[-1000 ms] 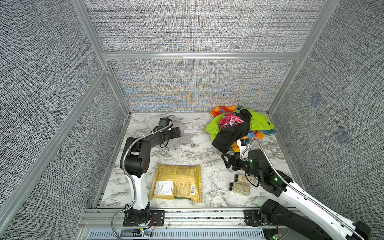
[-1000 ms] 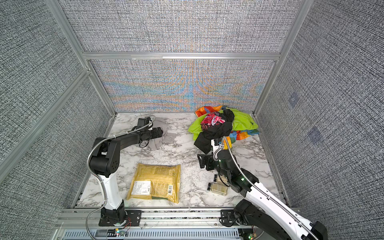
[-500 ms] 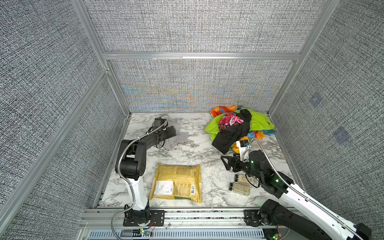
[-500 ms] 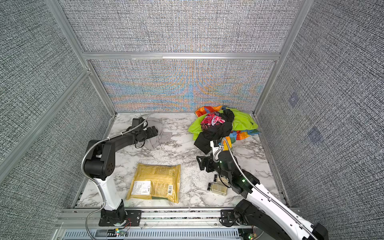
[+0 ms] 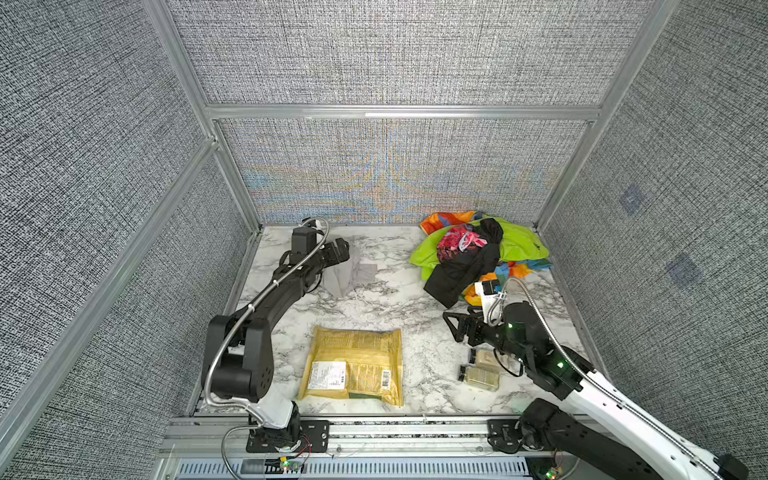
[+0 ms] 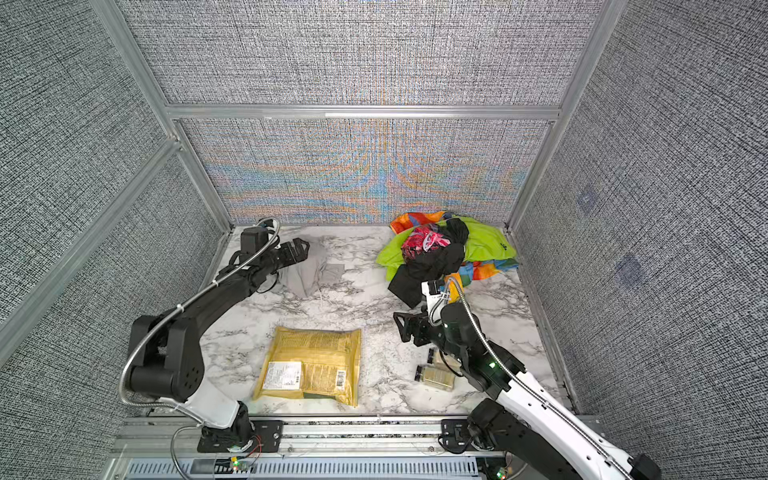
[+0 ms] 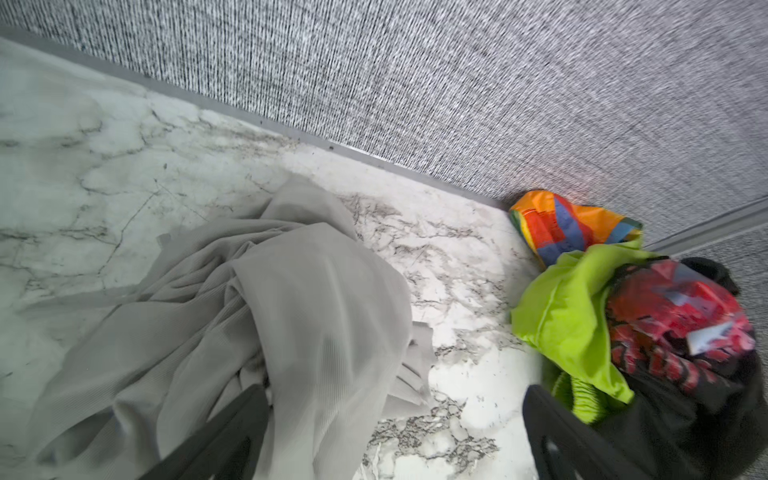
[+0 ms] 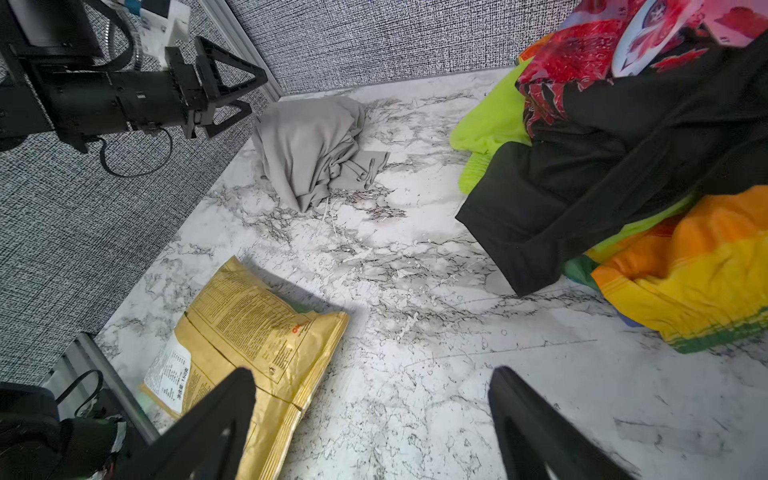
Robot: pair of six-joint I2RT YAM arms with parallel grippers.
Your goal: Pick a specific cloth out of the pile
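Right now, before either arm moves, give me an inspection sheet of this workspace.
Surface: white, grey-veined marble-look tabletop; nothing seen spilled.
Job's things: light grey cloth lies crumpled by itself at the far left in both top views, apart from the clothes pile in the far right corner (black, lime green, tie-dye, red print).
Clutter: yellow package flat at front centre; two small jars lying partly under the right arm.
Grippers: left gripper open, empty, beside the grey cloth; right gripper open, empty, over bare marble near the pile.
Cables: silver conduit loops along each arm.
Surroundings: grey woven wall panels in an aluminium frame.
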